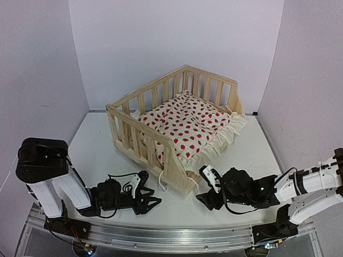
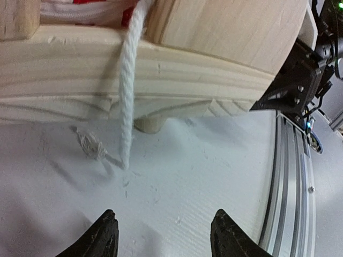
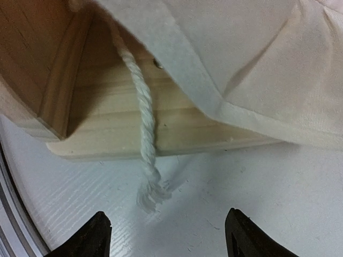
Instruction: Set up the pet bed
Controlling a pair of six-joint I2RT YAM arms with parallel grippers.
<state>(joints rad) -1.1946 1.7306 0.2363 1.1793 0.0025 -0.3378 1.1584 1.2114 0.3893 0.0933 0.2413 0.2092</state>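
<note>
Pet bed (image 1: 177,166) sat mid-table (image 1: 102,155), open side facing front-right. Dotted cushion (image 1: 190,123) lay inside, ruffle spilling over the open edge. I saw the left gripper (image 2: 163,227) low by the near corner, jaws apart, nothing between them; a tie string (image 2: 127,107) hung off the rail ahead. Right gripper (image 3: 169,230) was likewise spread and empty, facing a second string (image 3: 146,144) under the ruffle.

Soft, even overhead light leaves only faint shadows on the bench (image 1: 102,152) beside the pet bed (image 1: 182,126), while the right wrist view is dimmer, warmer and slightly blurred.
</note>
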